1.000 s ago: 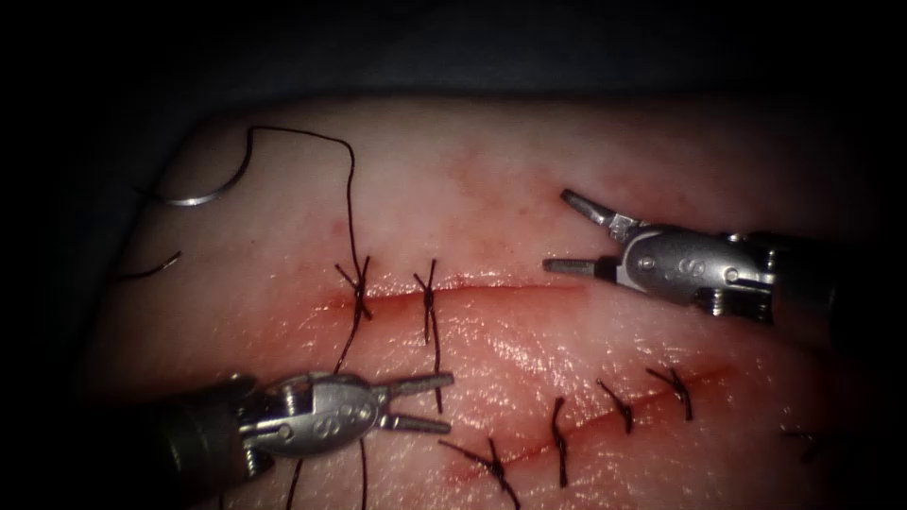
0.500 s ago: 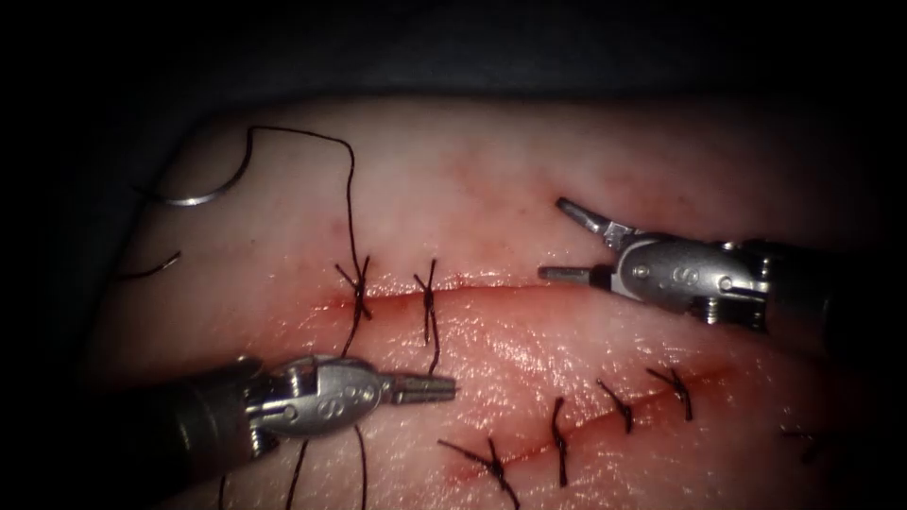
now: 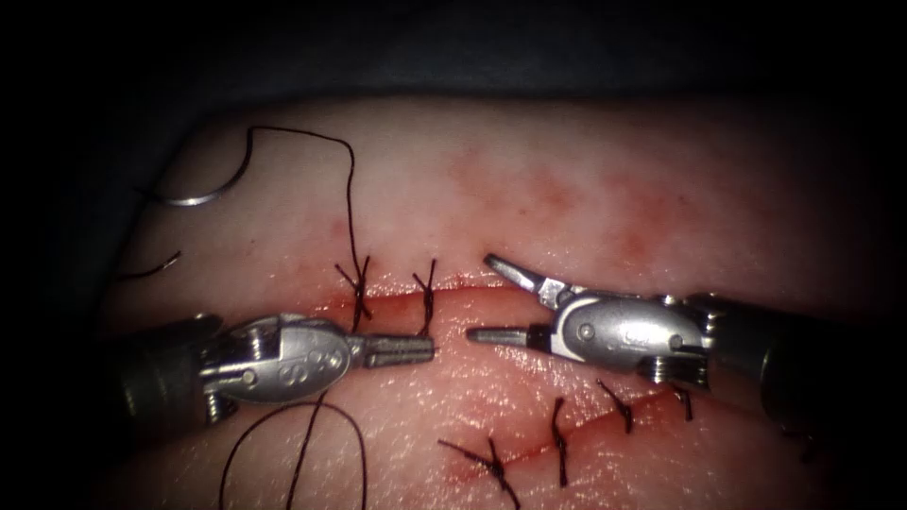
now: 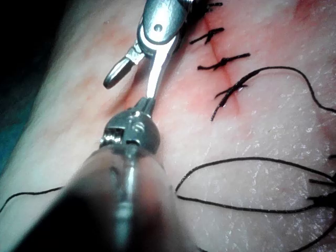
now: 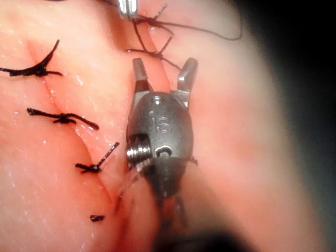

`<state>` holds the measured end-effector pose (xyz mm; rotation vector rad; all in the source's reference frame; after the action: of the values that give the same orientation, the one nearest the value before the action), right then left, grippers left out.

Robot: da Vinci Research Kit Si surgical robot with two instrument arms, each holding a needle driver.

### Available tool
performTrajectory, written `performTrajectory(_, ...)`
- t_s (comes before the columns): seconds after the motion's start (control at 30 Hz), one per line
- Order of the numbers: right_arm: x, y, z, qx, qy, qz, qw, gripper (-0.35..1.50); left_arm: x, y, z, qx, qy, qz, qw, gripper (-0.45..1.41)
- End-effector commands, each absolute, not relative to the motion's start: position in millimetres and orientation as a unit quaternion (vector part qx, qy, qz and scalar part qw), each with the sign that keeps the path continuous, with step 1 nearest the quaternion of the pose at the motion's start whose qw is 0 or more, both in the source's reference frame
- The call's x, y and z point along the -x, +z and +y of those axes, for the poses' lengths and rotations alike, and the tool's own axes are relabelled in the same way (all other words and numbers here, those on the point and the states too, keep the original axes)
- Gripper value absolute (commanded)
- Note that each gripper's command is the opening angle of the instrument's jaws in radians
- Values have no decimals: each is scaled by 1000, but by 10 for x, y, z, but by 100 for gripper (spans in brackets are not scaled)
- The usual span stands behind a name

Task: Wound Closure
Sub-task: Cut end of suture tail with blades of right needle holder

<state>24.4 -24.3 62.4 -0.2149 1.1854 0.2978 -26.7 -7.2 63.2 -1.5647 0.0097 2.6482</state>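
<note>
Needle (image 3: 198, 196) lies loose on the tissue (image 3: 586, 179) far left of the cut (image 3: 453, 286), so neither tool grips it: left tool (image 3: 402, 351) clenched on a stitch's thread tail, right tool (image 3: 491, 297) splayed, both tips at the cut's unstitched stretch.

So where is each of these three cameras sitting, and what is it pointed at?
Endoscope: above and in front of the tissue, showing left tool, right tool, needle lying free.
Left wrist: looks along its own shaft; the right tool is ahead.
Right wrist: looks along its shaft at its own open jaws.
All share the stitched cut.
</note>
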Motion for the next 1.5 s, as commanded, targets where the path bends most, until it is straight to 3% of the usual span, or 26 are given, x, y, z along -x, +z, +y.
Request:
performTrajectory(0.03, -262, 630, -241, 101, 136, 560, 811, 135, 274, 635, -67, 508, 860, 4, 33, -45)
performTrajectory(0.57, -311, 661, -245, 99, 120, 584, 797, 133, 270, 624, -69, 504, 863, 8, 30, -45)
performTrajectory(1.27, -338, 656, -245, 102, 116, 597, 787, 128, 277, 629, -83, 503, 864, 15, 26, -45)
performTrajectory(1.5, -345, 659, -245, 103, 115, 601, 785, 118, 278, 626, -84, 505, 863, 14, 26, -45)
